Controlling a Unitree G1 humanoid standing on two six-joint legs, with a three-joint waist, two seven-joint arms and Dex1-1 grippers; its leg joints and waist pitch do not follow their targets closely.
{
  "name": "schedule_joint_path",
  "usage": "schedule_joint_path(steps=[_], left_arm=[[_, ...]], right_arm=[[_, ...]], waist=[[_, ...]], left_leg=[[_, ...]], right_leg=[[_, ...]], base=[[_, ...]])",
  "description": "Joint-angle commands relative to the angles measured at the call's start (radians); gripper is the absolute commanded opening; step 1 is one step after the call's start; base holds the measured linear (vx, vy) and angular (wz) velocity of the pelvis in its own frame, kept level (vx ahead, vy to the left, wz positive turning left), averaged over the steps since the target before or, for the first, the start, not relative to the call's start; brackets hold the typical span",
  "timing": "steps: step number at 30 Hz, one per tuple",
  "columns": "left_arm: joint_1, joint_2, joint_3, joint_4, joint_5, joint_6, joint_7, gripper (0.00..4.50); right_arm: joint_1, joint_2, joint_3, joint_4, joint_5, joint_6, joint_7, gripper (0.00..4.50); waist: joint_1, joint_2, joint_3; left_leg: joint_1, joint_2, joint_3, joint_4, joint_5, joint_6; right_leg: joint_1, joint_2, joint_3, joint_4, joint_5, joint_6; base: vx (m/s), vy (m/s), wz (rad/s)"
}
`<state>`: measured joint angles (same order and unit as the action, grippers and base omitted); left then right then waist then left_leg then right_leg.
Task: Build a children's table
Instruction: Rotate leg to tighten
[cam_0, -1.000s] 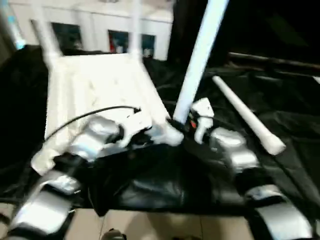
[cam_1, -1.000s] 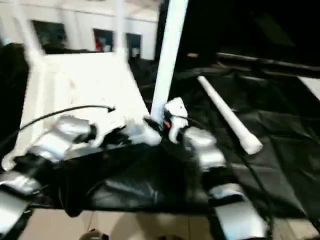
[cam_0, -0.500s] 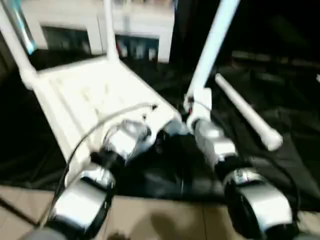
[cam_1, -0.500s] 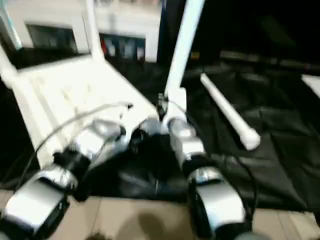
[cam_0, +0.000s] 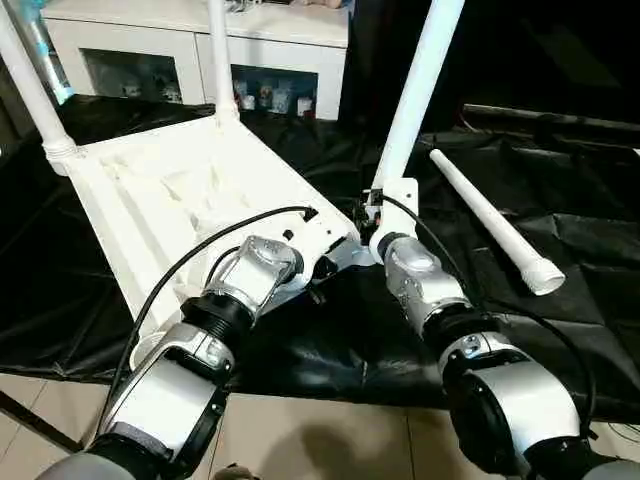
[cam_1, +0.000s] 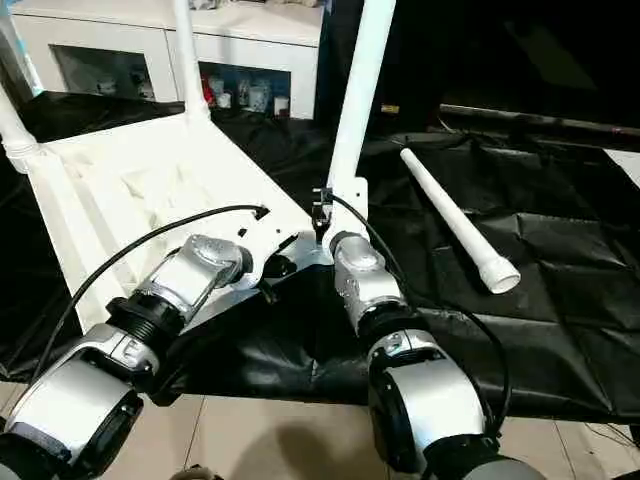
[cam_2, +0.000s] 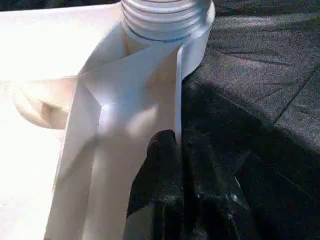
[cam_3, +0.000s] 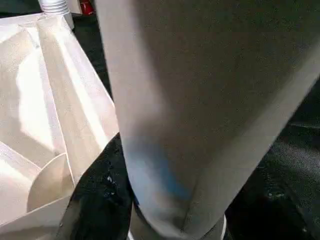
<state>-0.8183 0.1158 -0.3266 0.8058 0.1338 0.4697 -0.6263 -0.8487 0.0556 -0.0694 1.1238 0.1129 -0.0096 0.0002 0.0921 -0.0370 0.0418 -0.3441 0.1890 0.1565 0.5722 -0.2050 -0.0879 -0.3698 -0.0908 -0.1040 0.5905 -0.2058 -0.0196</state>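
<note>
The right gripper (cam_0: 385, 205) holds the third leg (cam_0: 415, 95) at its base, though I cannot tell its finger state; the left gripper's fingers (cam_2: 170, 165) pinch the tabletop (cam_0: 170, 200) rim. If that pinch slips, the leg could cross-thread.

Black sheet (cam_0: 560, 330) spread over a work table above a tiled floor (cam_0: 330, 440).
On it lie the upturned table top (cam_0: 170, 200) and one loose white leg (cam_0: 490, 225).

The table top (cam_0: 170, 200) looks like smooth white plastic with a slight sheen, its underside ribbed; the loose leg (cam_0: 490, 222) shares that finish; the black sheet (cam_0: 560, 290) beneath reads as thin, creased, faintly glossy film; the forearms (cam_0: 250, 285) are brushed silver metal.
</note>
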Motion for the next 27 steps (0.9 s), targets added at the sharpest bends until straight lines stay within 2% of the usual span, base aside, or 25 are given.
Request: schedule_joint_path(steps=[1,7,10,20,27], left_arm=[[-0.051,0.019,0.017,0.007,0.025,-0.028,0.046,0.00],[-0.049,0.022,0.016,0.004,0.021,-0.035,0.032,0.00],[-0.046,0.025,0.015,0.001,0.020,-0.037,0.026,0.00],[-0.053,0.029,0.013,0.009,0.019,-0.047,0.009,0.00],[-0.042,0.044,-0.018,-0.019,0.020,-0.067,-0.071,0.00]], right_arm=[[0.062,0.021,0.005,0.117,0.002,0.104,0.032,1.91],[0.052,0.020,0.004,0.121,-0.006,0.111,0.060,1.91],[0.049,0.020,0.003,0.125,-0.014,0.111,0.062,1.91],[0.033,0.015,-0.007,0.134,-0.018,0.121,0.068,1.91],[0.019,0.007,-0.018,0.134,-0.009,0.130,0.109,1.91]], waist=[[-0.007,0.014,-0.036],[-0.008,0.016,-0.039],[-0.008,0.014,-0.038],[-0.009,0.015,-0.034],[-0.009,0.017,-0.036]], left_leg=[[0.018,0.041,-0.022,-0.084,-0.430,-0.027],[0.008,0.046,-0.019,-0.093,-0.378,-0.022],[0.011,0.046,-0.016,-0.092,-0.380,-0.022],[0.014,0.045,-0.015,-0.093,-0.393,-0.021],[0.005,0.047,-0.015,-0.097,-0.369,-0.019]], right_leg=[[0.000,-0.082,0.047,-0.119,-0.591,-0.053],[0.008,-0.081,0.049,-0.113,-0.494,-0.075],[0.005,-0.083,0.052,-0.113,-0.507,-0.082],[-0.001,-0.084,0.051,-0.123,-0.566,-0.061],[0.004,-0.085,0.054,-0.118,-0.536,-0.065]], base=[[0.000,0.000,0.00],[0.000,0.000,0.00],[0.000,0.000,0.00],[0.000,0.000,0.00],[0.000,0.000,0.00]])
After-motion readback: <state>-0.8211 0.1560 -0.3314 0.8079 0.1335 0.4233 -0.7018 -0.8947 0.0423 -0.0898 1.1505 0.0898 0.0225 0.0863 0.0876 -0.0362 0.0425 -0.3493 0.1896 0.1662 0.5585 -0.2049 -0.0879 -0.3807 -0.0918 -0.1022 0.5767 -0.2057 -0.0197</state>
